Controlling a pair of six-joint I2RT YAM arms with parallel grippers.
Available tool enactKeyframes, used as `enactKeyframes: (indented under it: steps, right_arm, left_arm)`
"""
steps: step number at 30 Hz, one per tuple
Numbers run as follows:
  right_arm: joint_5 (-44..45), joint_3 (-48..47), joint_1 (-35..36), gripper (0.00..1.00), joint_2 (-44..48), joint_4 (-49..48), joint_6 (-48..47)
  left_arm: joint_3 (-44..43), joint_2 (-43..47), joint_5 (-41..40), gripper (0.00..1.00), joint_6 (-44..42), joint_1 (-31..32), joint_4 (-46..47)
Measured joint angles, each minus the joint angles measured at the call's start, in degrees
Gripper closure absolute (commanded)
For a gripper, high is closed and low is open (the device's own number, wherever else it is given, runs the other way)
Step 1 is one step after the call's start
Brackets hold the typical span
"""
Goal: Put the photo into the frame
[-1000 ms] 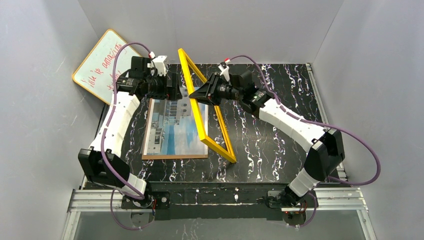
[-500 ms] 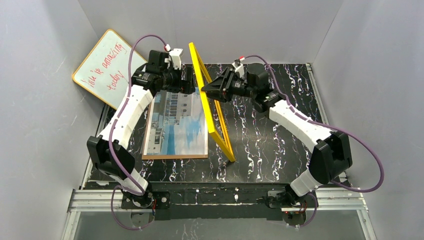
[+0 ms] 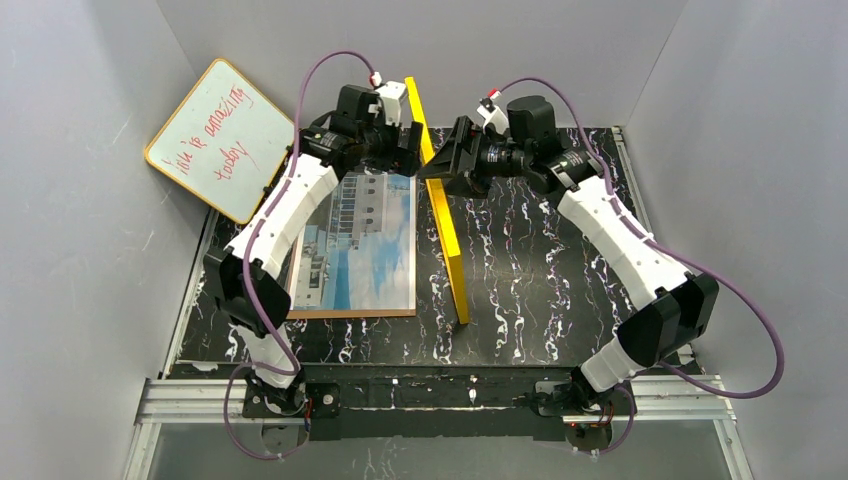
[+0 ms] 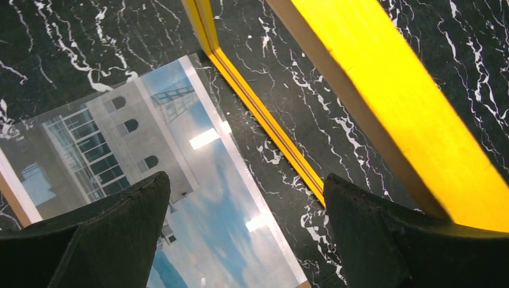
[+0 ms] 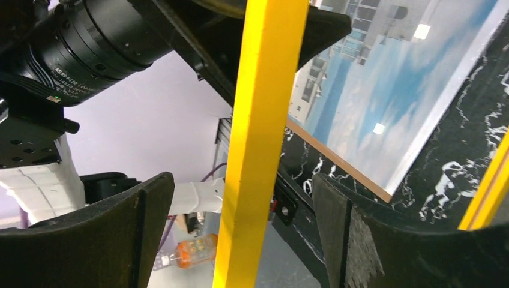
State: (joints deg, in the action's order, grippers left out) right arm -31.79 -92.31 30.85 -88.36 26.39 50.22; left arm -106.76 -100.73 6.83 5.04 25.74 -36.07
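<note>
Both spread wide, left tool (image 4: 245, 180) and right tool (image 5: 243, 180) flank the edge-standing frame (image 3: 452, 240).

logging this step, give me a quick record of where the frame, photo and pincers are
frame: upright on its edge on the table, between both pincers
photo: flat, face up, left of frame, not yet in it
left pincer: open, beside the frame
right pincer: open, fingers straddling a frame bar
whiteboard: leaning, back left corner

upright frame (image 3: 445, 215) as barrier, photo (image 3: 365, 250) exposed flat to its left
</note>
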Motion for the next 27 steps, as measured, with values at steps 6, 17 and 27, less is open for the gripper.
enactKeyframes:
  steps: [6, 17, 27]
  right_arm:
    - [4.1, -7.0, 0.0, 0.18, -1.3, 11.7, -7.4]
    - [22.1, -15.0, 0.0, 0.48, -3.8, 27.6, -19.0]
    - [38.8, -15.6, -0.1, 0.49, -3.1, 34.9, -24.2]
  left_arm:
    - [-2.2, -2.8, -1.2, 0.02, -0.9, 2.4, -0.2]
    - [-2.9, -3.2, -3.0, 0.02, -2.1, 3.0, -0.5]
    - [4.5, -2.7, -6.5, 0.02, -3.8, 3.0, -1.0]
